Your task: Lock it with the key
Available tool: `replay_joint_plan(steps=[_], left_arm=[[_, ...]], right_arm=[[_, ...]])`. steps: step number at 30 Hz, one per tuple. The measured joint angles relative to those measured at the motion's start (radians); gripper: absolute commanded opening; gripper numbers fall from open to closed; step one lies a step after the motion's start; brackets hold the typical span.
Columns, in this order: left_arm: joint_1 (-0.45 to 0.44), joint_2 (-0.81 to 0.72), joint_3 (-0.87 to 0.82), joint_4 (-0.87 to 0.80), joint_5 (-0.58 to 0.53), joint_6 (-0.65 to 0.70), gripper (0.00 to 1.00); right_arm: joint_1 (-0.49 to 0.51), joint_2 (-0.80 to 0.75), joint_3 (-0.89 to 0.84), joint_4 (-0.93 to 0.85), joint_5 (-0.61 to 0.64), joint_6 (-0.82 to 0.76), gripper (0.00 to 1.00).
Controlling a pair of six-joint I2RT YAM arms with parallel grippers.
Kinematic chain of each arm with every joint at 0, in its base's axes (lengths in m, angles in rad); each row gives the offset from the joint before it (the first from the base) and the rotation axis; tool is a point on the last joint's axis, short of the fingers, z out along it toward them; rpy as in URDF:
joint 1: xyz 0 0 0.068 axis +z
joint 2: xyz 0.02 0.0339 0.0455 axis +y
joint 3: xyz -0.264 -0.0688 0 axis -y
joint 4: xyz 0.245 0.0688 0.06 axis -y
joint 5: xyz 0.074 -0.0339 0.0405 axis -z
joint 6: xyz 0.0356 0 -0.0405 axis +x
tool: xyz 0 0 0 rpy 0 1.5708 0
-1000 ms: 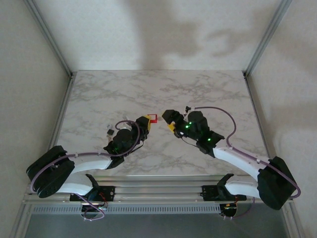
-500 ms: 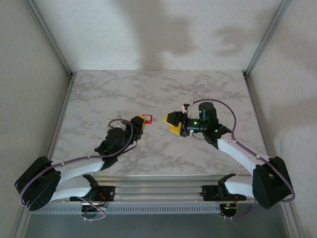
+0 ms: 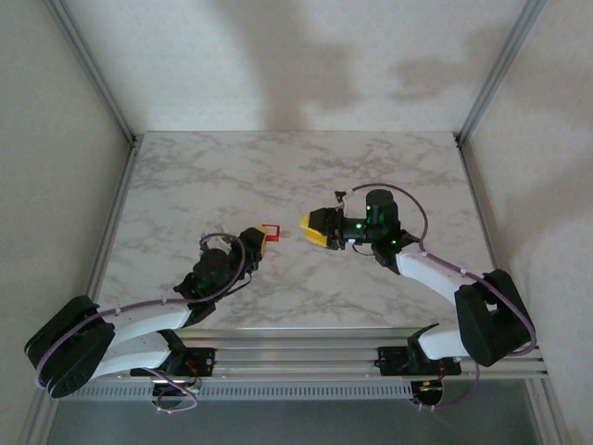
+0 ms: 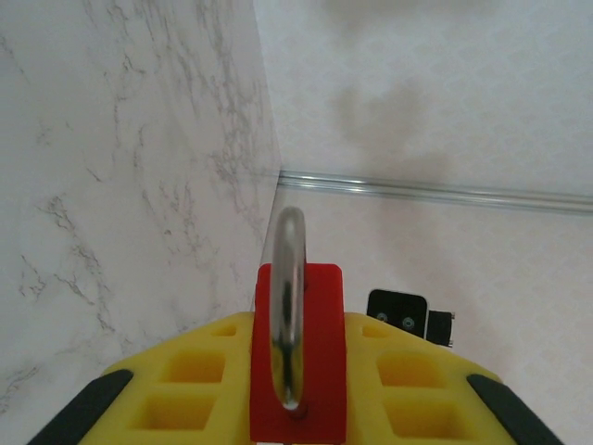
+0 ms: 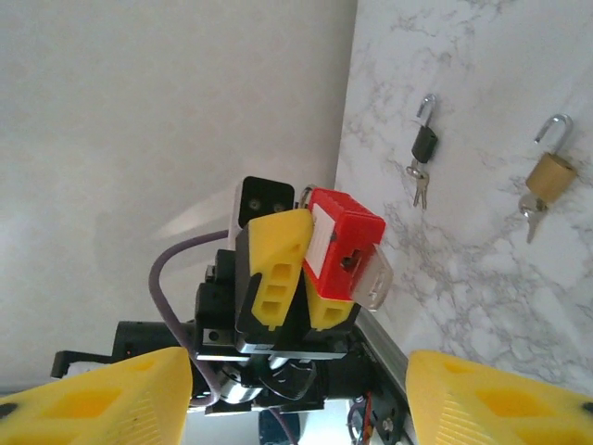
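Red padlock (image 5: pixel 345 243): clamped between the yellow fingers (image 5: pixel 273 264) of the left gripper (image 3: pixel 257 241), held clear of the marble table (image 3: pixel 371 167) near its middle; steel shackle (image 4: pixel 289 306) pointing back toward that wrist; clear piece (image 5: pixel 373 276) juts from the lock's other end, whether it is the key cannot be told. Right gripper (image 3: pixel 313 229): fingers spread, nothing between them, facing the padlock, near but apart. Black padlock (image 5: pixel 424 144) and brass padlock (image 5: pixel 547 176): lying on the table, keys attached.

Bare table (image 3: pixel 306 167) beyond right claw (image 3: pixel 309 228); black padlock (image 5: pixel 424 144), brass padlock (image 5: pixel 548 176) lying loose
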Motion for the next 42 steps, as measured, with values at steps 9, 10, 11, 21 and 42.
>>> replay_joint_plan(steps=[9, 10, 11, 21, 42], left_arm=[[0.000, -0.014, -0.019, 0.077, -0.031, -0.031, 0.00], [0.000, -0.016, -0.024, 0.087, -0.034, -0.034, 0.00], [0.000, -0.019, -0.029, 0.090, -0.038, -0.037, 0.00], [0.000, -0.021, -0.033, 0.111, -0.053, -0.052, 0.00], [-0.007, -0.019, -0.015, 0.034, -0.058, -0.053, 0.00]], right_arm=[[0.050, 0.045, 0.000, 0.073, 0.033, 0.061, 0.52], [0.051, 0.051, 0.000, 0.082, 0.039, 0.065, 0.50], [0.051, 0.058, 0.000, 0.094, 0.042, 0.072, 0.48], [0.083, 0.137, 0.007, 0.188, 0.056, 0.125, 0.42], [0.111, 0.254, 0.034, 0.372, 0.047, 0.222, 0.34]])
